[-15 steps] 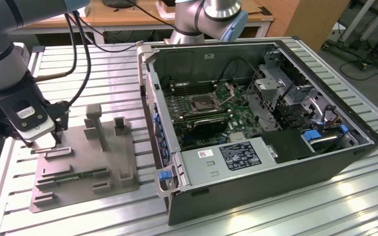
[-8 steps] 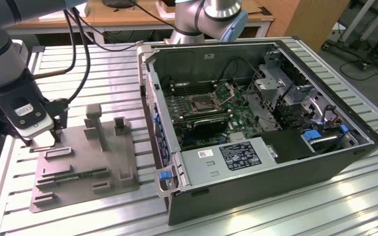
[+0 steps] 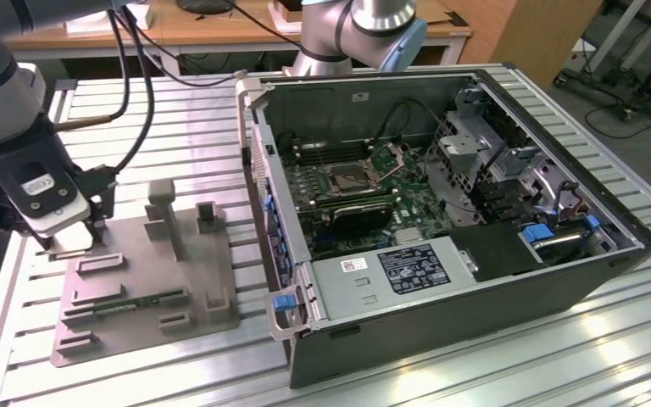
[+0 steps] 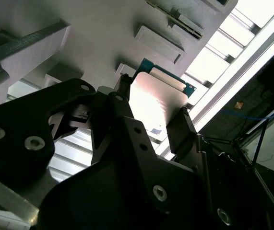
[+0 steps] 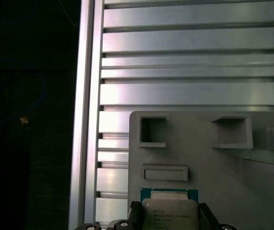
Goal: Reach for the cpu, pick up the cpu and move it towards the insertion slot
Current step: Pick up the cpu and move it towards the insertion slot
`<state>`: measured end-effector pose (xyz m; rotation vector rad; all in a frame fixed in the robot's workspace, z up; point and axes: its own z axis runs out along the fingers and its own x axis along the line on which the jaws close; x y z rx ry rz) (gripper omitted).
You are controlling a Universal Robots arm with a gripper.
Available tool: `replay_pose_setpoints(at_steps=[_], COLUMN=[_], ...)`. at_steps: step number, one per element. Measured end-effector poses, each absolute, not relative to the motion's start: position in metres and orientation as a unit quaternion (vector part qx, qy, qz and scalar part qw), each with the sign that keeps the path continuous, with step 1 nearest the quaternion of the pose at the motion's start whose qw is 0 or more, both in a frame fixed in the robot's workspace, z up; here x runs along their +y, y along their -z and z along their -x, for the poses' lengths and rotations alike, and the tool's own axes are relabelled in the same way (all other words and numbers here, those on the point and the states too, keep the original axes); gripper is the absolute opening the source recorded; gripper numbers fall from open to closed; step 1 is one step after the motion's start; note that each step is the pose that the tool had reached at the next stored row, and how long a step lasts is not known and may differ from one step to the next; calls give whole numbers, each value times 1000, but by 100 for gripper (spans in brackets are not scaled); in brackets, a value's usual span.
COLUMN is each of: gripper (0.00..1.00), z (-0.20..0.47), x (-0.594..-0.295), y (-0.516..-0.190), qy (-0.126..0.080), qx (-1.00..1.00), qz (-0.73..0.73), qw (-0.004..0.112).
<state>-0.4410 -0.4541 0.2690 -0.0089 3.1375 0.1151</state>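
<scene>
The gripper (image 4: 153,105) pinched the cpu (image 4: 158,96) between its 2 fingers at the tray (image 3: 133,254); the slot (image 3: 356,176) lay well apart from the tray.

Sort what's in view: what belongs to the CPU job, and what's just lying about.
Job in hand:
cpu, clamped in the gripper
insertion slot

Lying about:
grey holder tray
memory stick on that tray
computer case and its power supply
slatted table
</scene>
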Motion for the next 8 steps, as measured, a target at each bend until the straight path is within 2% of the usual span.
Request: replay_pose_setpoints(at_steps=[8], gripper=[54], z=[441], x=[-454], y=[-273], qy=[-37], qx=[999], qz=[3], qw=[1])
